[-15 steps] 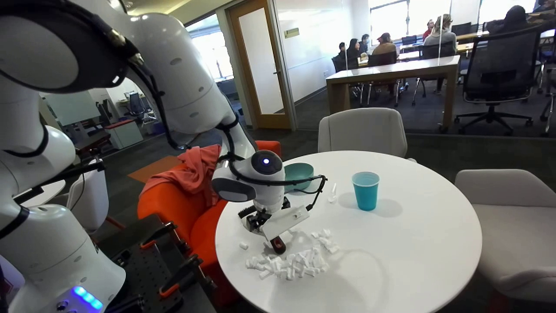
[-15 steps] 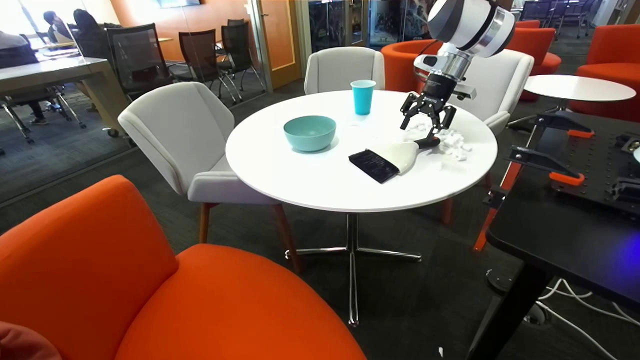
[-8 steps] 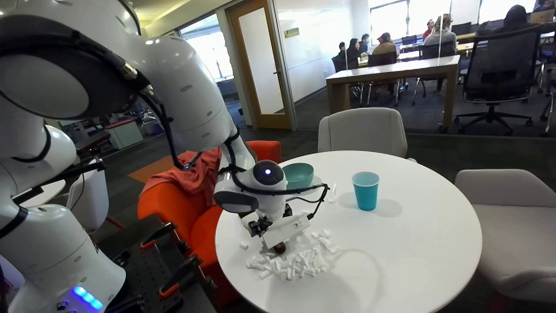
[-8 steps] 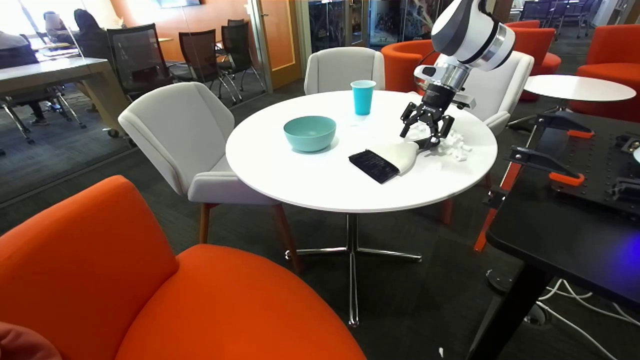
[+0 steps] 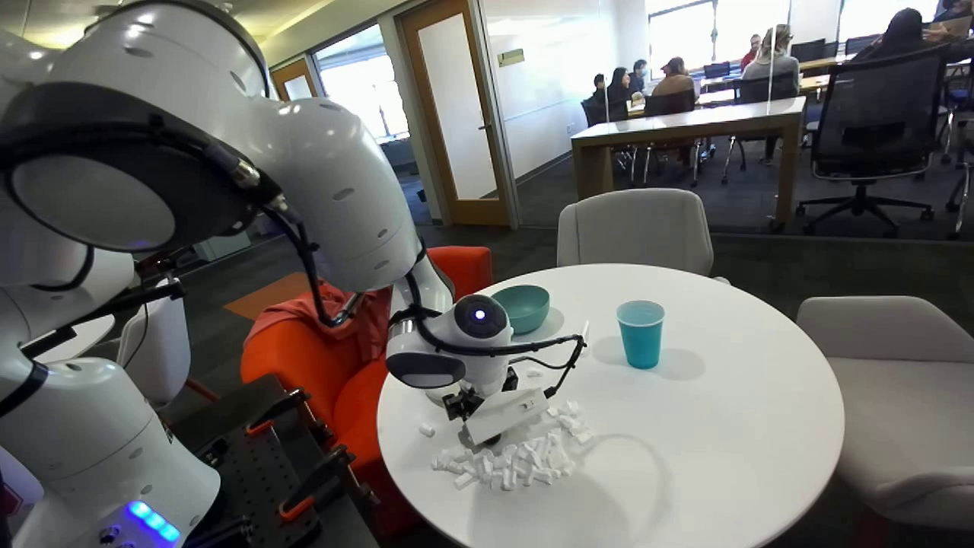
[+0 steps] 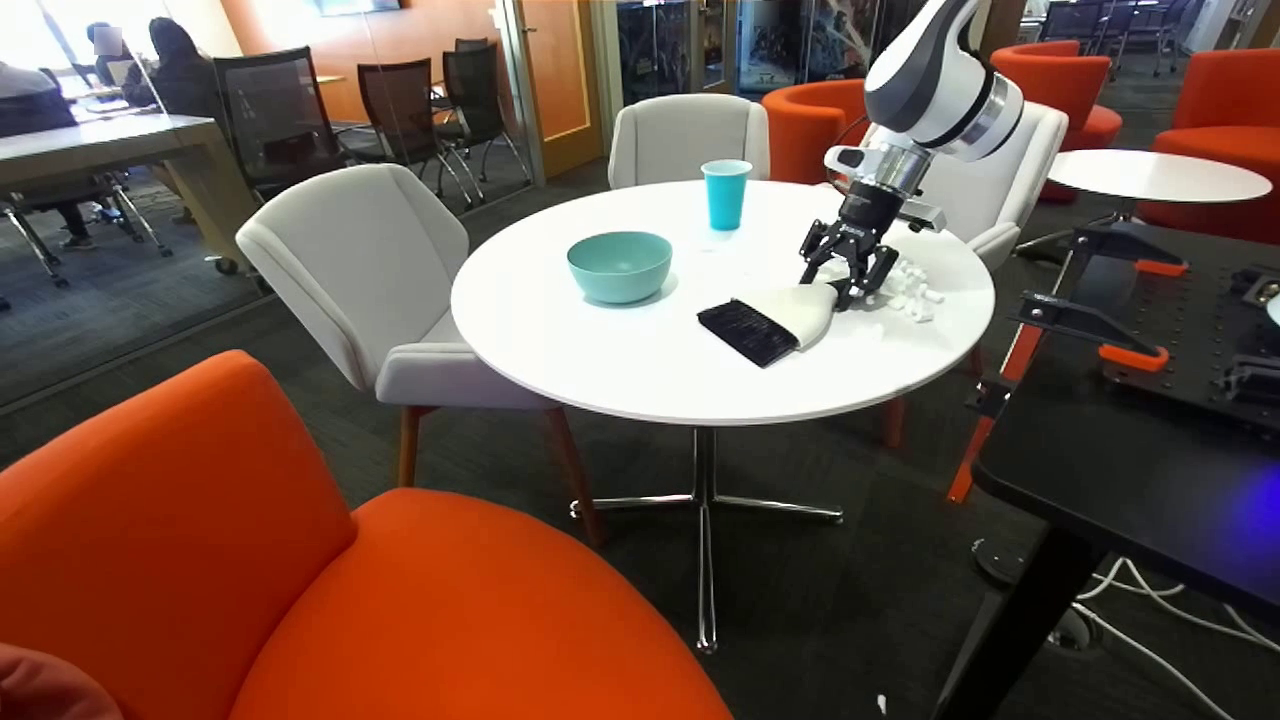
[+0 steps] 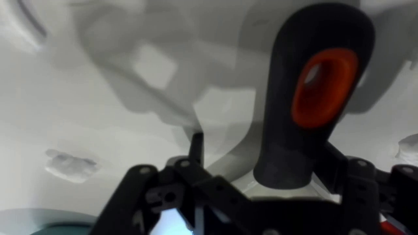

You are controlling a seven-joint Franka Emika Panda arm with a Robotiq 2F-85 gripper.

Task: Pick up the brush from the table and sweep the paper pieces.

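The brush (image 6: 800, 310) lies on the white round table (image 6: 590, 360) in an exterior view, with a cream head, black bristles and a black handle. Its handle (image 7: 287, 147), with an orange-lined hole, fills the right of the wrist view. My gripper (image 7: 264, 151) is open and low over the handle. The right finger is close against the handle; I cannot tell if it touches. The left finger stands apart, with a gap. The gripper (image 6: 838, 280) also shows at the handle in an exterior view. White paper pieces (image 5: 525, 460) lie heaped beside the handle end, also in an exterior view (image 6: 912, 292).
A teal bowl (image 6: 620, 268) and a blue cup (image 6: 726, 195) stand on the table; both also show in an exterior view, bowl (image 5: 525, 308) and cup (image 5: 641, 335). A clear plastic spoon (image 5: 584, 339) lies near the bowl. Grey chairs (image 5: 635, 228) surround the table.
My gripper has come down toward the table. Its fingers now stand beside the handle. The brush and paper pieces have not moved.
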